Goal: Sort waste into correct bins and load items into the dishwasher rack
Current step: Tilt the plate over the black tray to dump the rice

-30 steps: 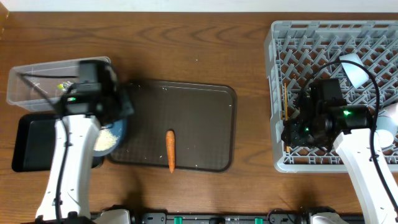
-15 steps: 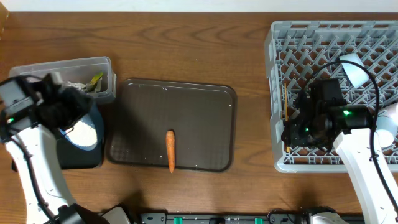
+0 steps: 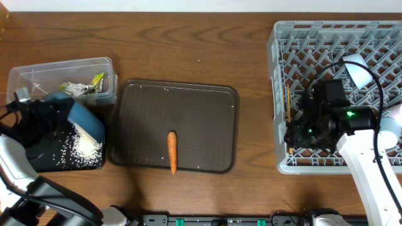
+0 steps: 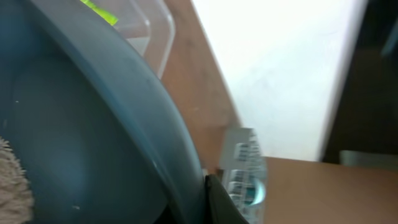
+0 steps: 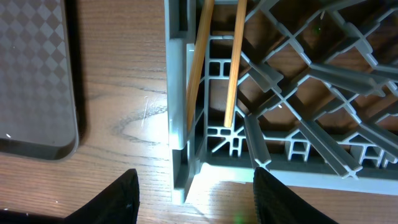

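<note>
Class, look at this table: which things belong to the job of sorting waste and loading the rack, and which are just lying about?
Part of the job: blue plate, rice, carrot, wrappers, clear box, black tray, chopsticks, cup, dishwasher rack.

Just lying about: brown serving tray, wooden table.

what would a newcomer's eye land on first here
Probably the big grey dishwasher rack filling the right side, with a pair of chopsticks along its left wall. Next, the lone orange carrot on the brown tray at centre. At far left, the blue plate is tilted steeply over the black tray, which has white rice scattered on it.
</note>
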{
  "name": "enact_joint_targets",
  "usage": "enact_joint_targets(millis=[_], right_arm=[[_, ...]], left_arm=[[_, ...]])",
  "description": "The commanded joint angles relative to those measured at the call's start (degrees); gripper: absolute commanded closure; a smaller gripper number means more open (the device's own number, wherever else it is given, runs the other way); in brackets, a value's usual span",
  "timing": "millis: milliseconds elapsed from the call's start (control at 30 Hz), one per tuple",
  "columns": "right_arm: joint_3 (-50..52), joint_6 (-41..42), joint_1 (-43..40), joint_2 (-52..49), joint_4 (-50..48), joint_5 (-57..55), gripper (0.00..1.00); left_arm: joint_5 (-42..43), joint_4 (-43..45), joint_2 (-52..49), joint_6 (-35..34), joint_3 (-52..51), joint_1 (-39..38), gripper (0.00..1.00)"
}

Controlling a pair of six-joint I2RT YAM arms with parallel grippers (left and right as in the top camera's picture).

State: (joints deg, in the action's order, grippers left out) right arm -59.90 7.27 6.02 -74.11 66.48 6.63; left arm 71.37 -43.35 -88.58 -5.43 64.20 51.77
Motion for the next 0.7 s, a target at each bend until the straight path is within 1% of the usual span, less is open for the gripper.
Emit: enact_joint_targets(millis=[0,100,300,667], right_arm=[[0.2,0.4,0.8,-0.1,0.2,-0.4,0.47],[0.2,0.4,0.8,-0.1,0.2,-0.4,0.47],[0.2,0.4,0.8,-0.1,0.2,-0.4,0.47],[0.2,0.4,0.8,-0.1,0.1,-0.4,0.46]], left_arm=[[12.3,0.2,-0.2,2.0,-0.2,2.7,0.94],[17.0,0.1,-0.2,2.0,-0.2,4.8,0.94],[17.0,-0.7,-0.2,2.0,-0.2,7.9,0.94],[16.5,-0.9,-0.2,2.0,-0.2,8.0,0.94]])
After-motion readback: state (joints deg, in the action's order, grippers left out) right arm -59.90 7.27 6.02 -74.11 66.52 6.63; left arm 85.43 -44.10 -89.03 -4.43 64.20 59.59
